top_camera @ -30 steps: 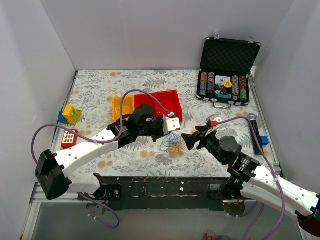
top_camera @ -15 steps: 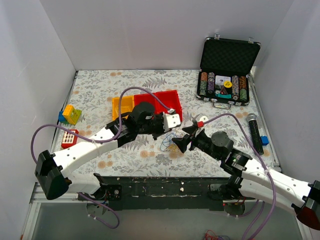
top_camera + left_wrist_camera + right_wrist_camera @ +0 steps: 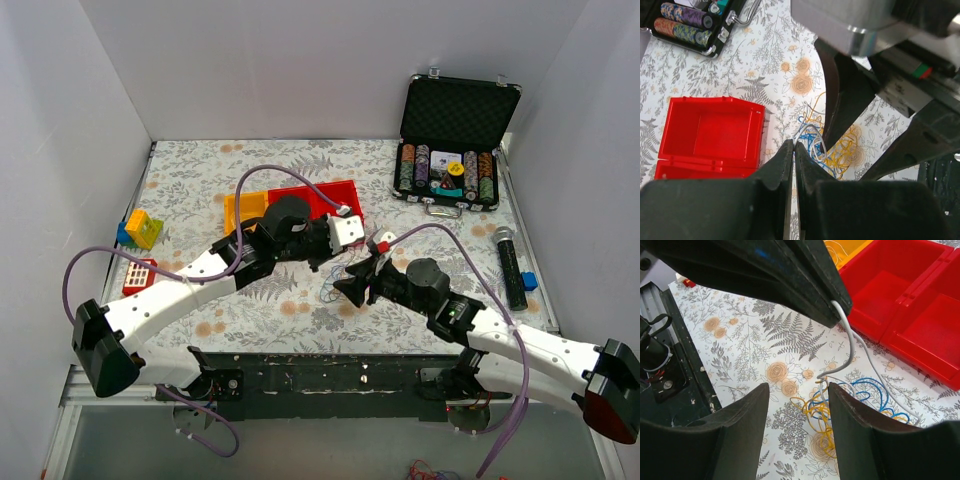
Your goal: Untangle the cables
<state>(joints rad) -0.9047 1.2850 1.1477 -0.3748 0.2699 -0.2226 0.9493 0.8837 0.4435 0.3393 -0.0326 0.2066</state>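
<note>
Left gripper [image 3: 793,150] pinches a white strand [image 3: 851,347]; right gripper [image 3: 799,387], jaws spread, has advanced astride the cables [image 3: 817,412], so separation can begin.

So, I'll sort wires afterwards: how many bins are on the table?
3. A yellow bin behind the left arm, a red bin beside it, a second red bin at the row's right end. The arm covers part of them; another may be hidden.

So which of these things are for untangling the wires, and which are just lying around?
For the job: cables; left gripper, pinching a whitish wire; right gripper, open by them.
Lying about: red bin; yellow bin; chip case; toy blocks; black stick.
</note>
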